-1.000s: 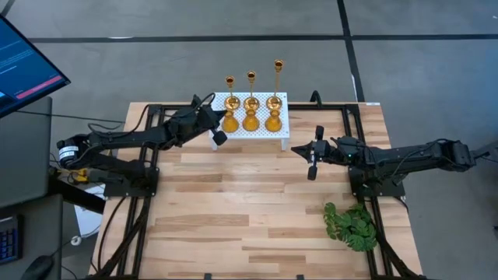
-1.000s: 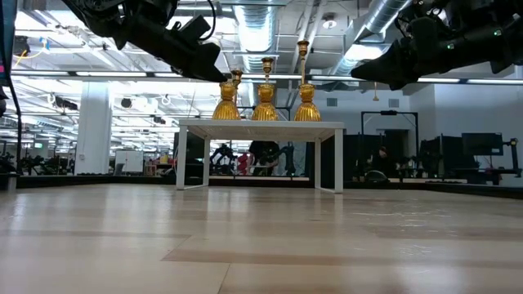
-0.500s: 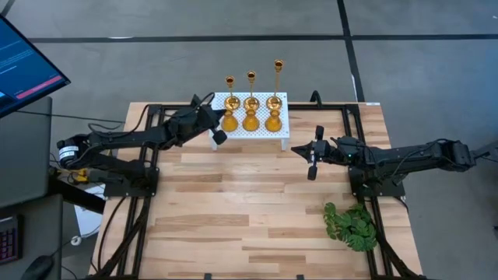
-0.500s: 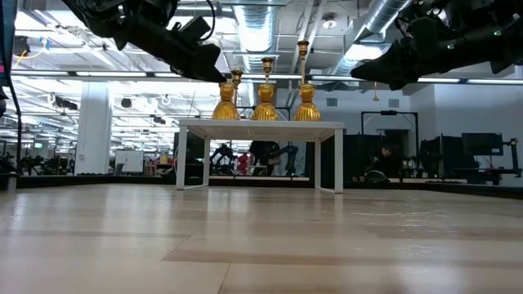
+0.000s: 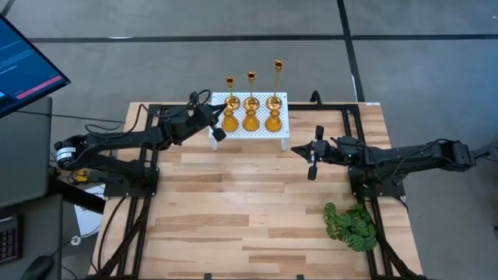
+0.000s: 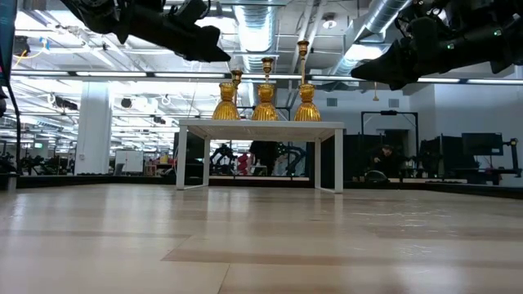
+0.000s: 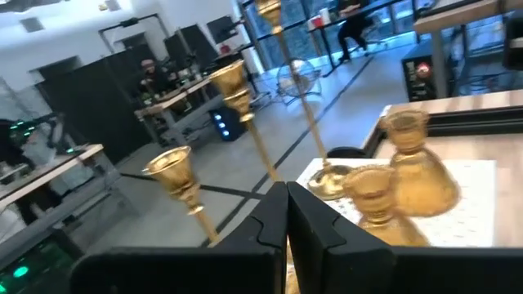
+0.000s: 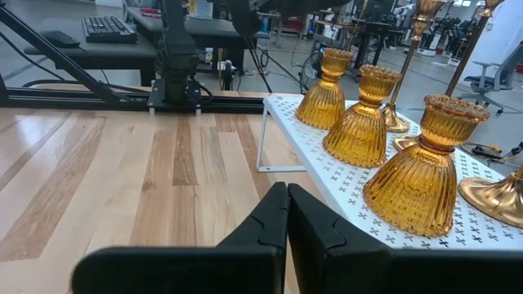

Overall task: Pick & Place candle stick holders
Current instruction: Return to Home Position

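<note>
We see all six candle stick holders (image 5: 250, 109) standing on the white perforated stand (image 5: 264, 135) at the far edge of the table (image 5: 233, 218). Three squat amber ones are in the row nearer the arms, and three slim brass sticks are behind them. The left gripper (image 7: 286, 196) hangs raised at the stand's left end, near the leftmost holders, its fingers pressed together on nothing. The right gripper (image 8: 288, 194) hovers in front of the stand's right end, apart from it, with its fingers likewise closed and empty. A green plant (image 5: 352, 225) lies by the table's near right corner, under the right arm. Open wooden boards stretch between the two arms and toward the near edge. A monitor (image 5: 23, 66) stands off the table's left side.
</note>
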Robot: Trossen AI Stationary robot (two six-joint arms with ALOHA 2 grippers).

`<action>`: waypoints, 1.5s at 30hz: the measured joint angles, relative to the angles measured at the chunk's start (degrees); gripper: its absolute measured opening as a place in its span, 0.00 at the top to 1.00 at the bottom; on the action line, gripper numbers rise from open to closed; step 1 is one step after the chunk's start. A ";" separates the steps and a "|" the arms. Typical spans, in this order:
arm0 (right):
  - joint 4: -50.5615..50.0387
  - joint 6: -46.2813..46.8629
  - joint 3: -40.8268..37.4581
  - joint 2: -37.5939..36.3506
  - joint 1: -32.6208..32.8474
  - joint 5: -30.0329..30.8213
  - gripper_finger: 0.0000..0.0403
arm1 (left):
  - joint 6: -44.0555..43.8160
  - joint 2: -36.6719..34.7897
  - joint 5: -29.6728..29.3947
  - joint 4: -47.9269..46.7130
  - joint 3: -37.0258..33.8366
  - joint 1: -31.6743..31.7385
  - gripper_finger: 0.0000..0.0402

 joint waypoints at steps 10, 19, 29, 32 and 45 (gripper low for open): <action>-0.43 0.00 0.00 0.01 -0.02 0.00 1.00 | 2.68 -0.46 0.27 -0.35 -0.02 -7.59 0.99; -0.46 0.32 0.00 -0.01 0.02 -0.02 1.00 | 3.48 -3.49 -3.06 -4.72 -0.02 -14.94 0.99; -0.46 1.36 0.00 -0.01 0.02 -0.20 1.00 | 1.43 -10.12 2.39 -18.20 -0.04 -18.11 0.99; -0.64 1.04 -0.01 -0.01 0.02 -0.20 1.00 | 0.89 -12.15 5.49 -19.64 -0.04 -18.11 0.99; -16.61 -1.51 5.47 -5.75 -7.34 -19.91 1.00 | -4.54 -17.58 8.66 -31.20 -0.32 -18.11 0.99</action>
